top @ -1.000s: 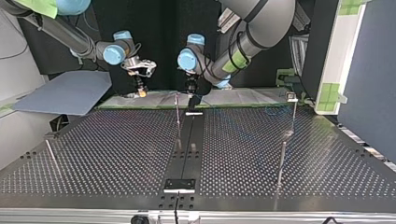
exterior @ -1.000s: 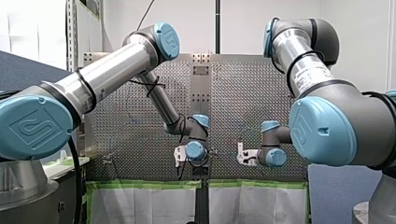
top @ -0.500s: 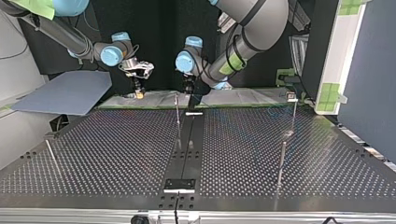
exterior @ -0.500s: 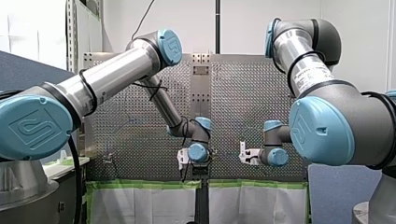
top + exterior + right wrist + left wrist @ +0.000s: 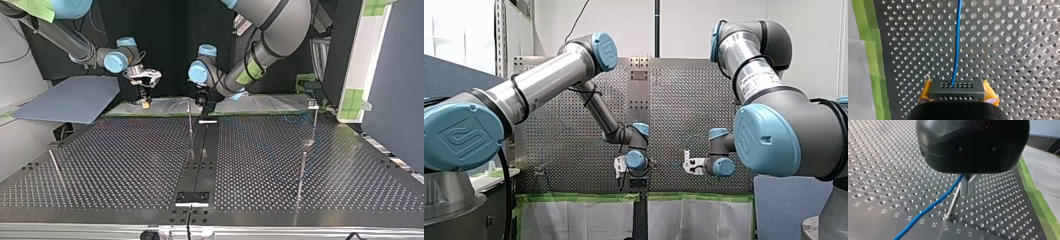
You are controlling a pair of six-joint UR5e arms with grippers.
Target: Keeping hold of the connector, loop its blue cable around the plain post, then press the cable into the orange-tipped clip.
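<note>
Two low tools (image 5: 145, 102) (image 5: 204, 103), connector (image 5: 957, 90) in right.

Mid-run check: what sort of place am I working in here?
Most likely a robotics lab test bench: a perforated metal table with thin metal posts standing in it, green masking tape along its edge, and a blue cable running from a dark grey connector.

Showed silver tubes, grey joints, light-blue caps (image 5: 461, 136) on my left arm (image 5: 544, 82) and my right arm (image 5: 744, 55). Carried a black cable (image 5: 587, 95) along the former, a white label (image 5: 758, 83) on the latter. Wore yellow pads (image 5: 926, 90) on my right gripper (image 5: 957, 90).
</note>
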